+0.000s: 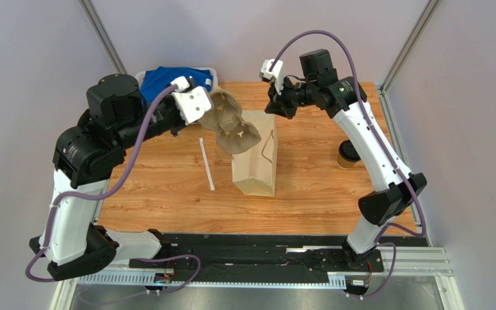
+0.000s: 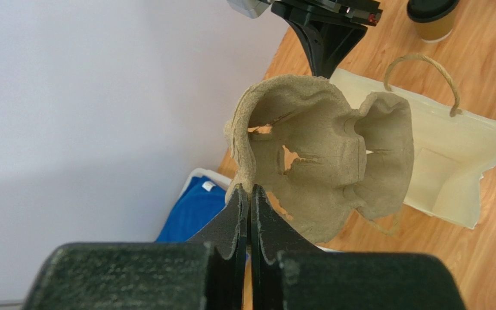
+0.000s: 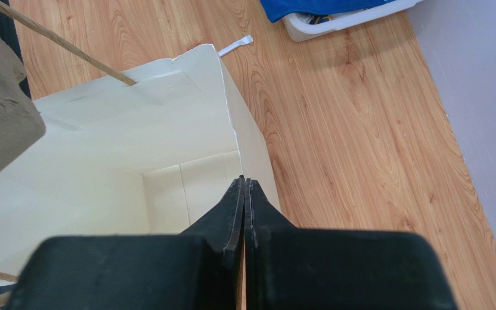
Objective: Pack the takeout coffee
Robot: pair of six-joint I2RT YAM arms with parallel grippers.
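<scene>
The takeout coffee, a brown paper cup with a black lid, stands on the table right of the paper bag, partly behind the right arm; the left wrist view shows the coffee at its top edge. My left gripper is shut on the rim of the pulp cup tray, holding the tray tilted in the air above the bag's open mouth. My right gripper is shut on the far rim of the bag, whose pale inside shows.
A thin white straw lies on the wooden table left of the bag. A white bin with blue cloth sits at the back left corner. Walls close in the table on three sides.
</scene>
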